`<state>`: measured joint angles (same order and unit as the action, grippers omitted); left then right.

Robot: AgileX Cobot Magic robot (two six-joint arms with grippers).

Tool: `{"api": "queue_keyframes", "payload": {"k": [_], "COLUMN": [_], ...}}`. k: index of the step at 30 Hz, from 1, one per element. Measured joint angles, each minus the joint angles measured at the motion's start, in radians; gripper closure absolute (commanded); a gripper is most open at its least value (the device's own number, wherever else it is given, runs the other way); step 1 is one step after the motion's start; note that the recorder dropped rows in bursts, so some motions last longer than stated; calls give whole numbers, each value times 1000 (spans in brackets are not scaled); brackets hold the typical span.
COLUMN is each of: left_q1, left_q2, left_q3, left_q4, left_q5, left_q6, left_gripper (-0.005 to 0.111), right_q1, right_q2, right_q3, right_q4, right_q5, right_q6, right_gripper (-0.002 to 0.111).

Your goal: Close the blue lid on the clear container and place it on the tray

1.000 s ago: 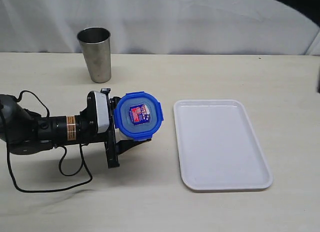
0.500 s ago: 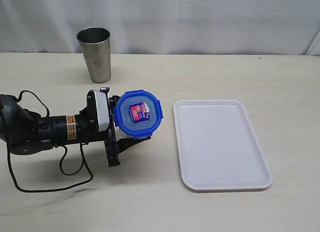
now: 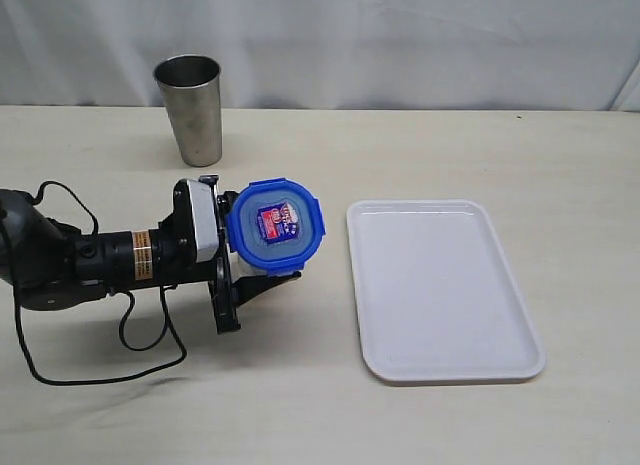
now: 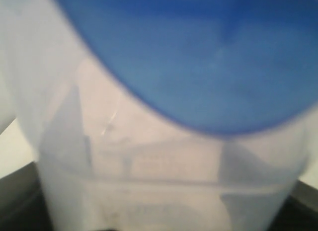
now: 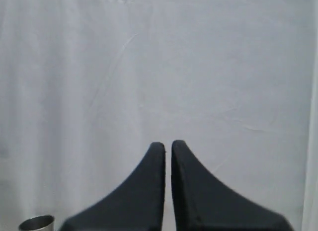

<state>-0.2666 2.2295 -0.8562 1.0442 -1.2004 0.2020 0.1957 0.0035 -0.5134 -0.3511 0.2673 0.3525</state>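
Observation:
The blue lid (image 3: 274,225) sits on top of the clear container (image 3: 252,276), left of the tray (image 3: 441,288). My left gripper (image 3: 255,245) reaches in from the left, shut on the container just under the lid. The left wrist view is filled by the blurred translucent container (image 4: 164,166) with the blue lid (image 4: 198,57) above it; dark fingers (image 4: 17,196) show at its sides. My right gripper (image 5: 168,146) is shut on nothing, faces the white backdrop, and is out of the exterior view.
A shiny steel tumbler (image 3: 190,107) stands at the back left, and its rim (image 5: 36,223) shows in the right wrist view. The left arm's black cable (image 3: 130,335) loops on the table. The white tray holds nothing.
The right arm, dark at the upper right edge a second ago, has left the exterior view. The lidded container has stayed essentially in place in the left gripper.

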Motion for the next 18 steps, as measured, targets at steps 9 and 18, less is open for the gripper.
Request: {"api": "queue_keyframes", "payload": {"k": [9,18], "left_q1": [0,0], "left_q2": [0,0], "left_q3": [0,0], "left_q4": [-2,-2], "left_q5": [0,0], "left_q6": [-4,-10], "left_gripper": [107,107], "right_q1": [-150,-152], "right_q2": [-2,-2], "right_q3": [53,81], "right_q4": [51,55], "right_q5": [-62,-57], "right_q6": [4,4], "right_gripper": [104,104]}}
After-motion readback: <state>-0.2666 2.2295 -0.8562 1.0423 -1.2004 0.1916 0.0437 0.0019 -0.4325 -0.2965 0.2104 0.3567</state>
